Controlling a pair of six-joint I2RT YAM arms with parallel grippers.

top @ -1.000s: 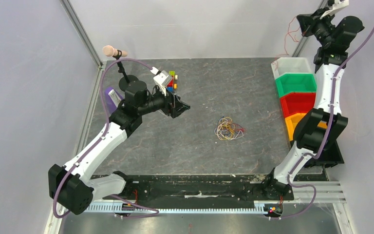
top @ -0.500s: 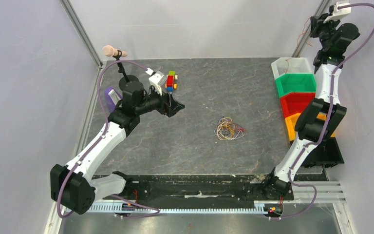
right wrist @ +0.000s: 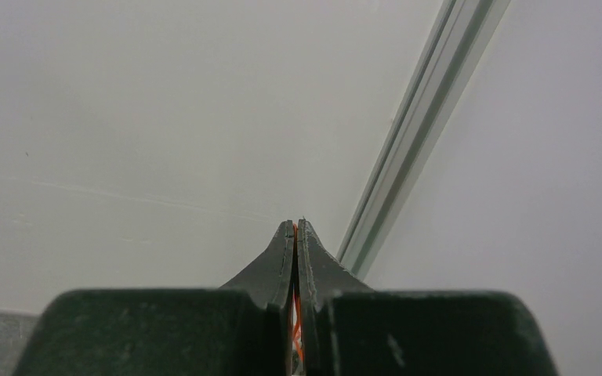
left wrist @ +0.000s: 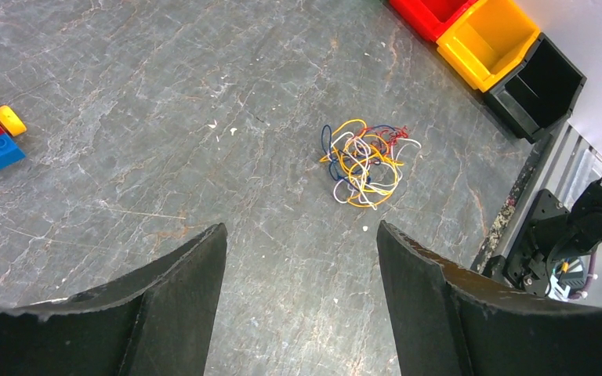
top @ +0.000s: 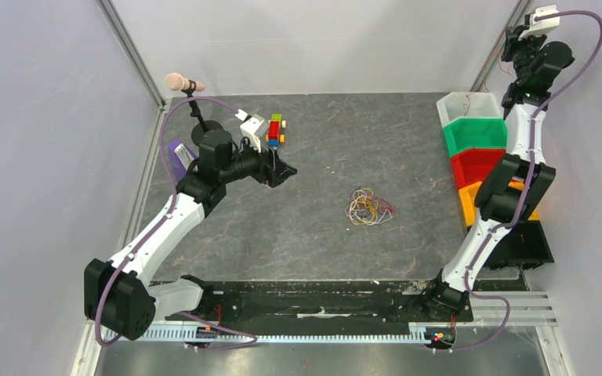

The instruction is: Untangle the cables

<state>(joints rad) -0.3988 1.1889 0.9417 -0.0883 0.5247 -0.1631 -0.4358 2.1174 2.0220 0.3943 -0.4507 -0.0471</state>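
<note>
The cables (top: 368,207) lie in a small tangled bunch of orange, yellow, white, blue and red loops on the grey table, right of centre. In the left wrist view the cables (left wrist: 364,161) sit ahead of my left gripper (left wrist: 301,227), which is open and empty. That left gripper (top: 282,168) hovers well to the left of the bunch. My right gripper (top: 511,47) is raised high in the back right corner. In its wrist view the right gripper (right wrist: 295,222) is shut on a thin orange cable (right wrist: 296,313) that shows between the fingers.
A row of bins runs along the right edge: white (top: 470,106), green (top: 478,135), red (top: 480,164), yellow (top: 470,200) and black (top: 529,243). Toy bricks (top: 274,129) lie at the back left beside a microphone stand (top: 179,81) and a purple object (top: 179,157).
My right arm has swung sideways and a little down toward the right corner with its jaws shut. My left arm has pulled back a little to the left, still open.
</note>
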